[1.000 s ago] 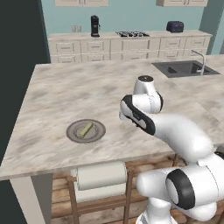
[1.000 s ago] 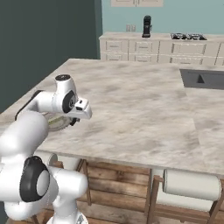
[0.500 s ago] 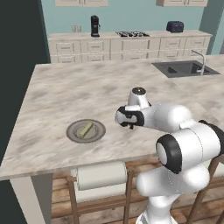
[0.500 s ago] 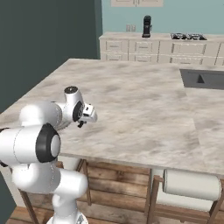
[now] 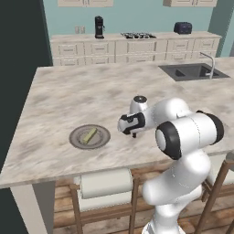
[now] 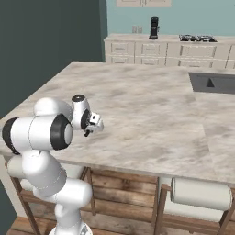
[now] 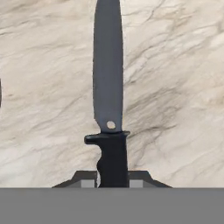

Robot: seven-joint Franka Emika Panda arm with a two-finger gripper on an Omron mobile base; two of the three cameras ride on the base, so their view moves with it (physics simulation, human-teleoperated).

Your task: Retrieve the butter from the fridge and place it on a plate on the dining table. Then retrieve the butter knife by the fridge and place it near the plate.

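The butter [image 5: 89, 135] lies on the plate [image 5: 76, 139], so that half of the task looks done. The butter knife [image 7: 109, 96] is clamped by its black handle between the fingers [image 7: 89, 181], its blade pointing to 12 o'clock in the hand view over the marbled worktop [image 5: 64, 98]. The gripper [image 5: 124, 125] now hangs low at the plate's 3 o'clock, just beside it. A second ago the arm was raised and stretched out; it has since folded back toward the near edge and dropped. I judge the set-down near the plate is next.
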